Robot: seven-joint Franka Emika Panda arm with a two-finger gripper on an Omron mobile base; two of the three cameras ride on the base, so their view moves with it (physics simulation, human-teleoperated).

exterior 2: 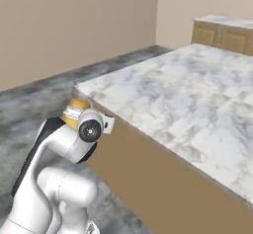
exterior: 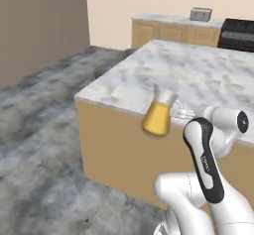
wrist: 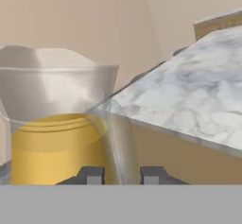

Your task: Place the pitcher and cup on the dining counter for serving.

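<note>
The pitcher point(exterior: 158, 114), clear glass with yellow-orange liquid, hangs tilted in the air in front of the dining counter's tan side, near its left corner and about level with the top edge. My gripper point(exterior: 175, 114) is shut on its handle from the right. In the hand view the pitcher point(wrist: 56, 124) is close up at the left, with its clear handle running between the fingertips of my gripper point(wrist: 121, 175). The right base view shows the pitcher point(exterior 2: 74, 108) peeking out behind the hand. The dining counter point(exterior: 198, 73) point(exterior 2: 188, 95) point(wrist: 189, 95) has a bare marble top. The cup is out of view.
A wall counter point(exterior: 168, 29) with wood cabinets runs along the back, carrying a toaster point(exterior: 200, 14), with a dark stove point(exterior: 238, 33) to its right. Grey floor point(exterior: 39, 145) spreads to the left of the island. A beige wall point(exterior 2: 74, 25) stands beyond.
</note>
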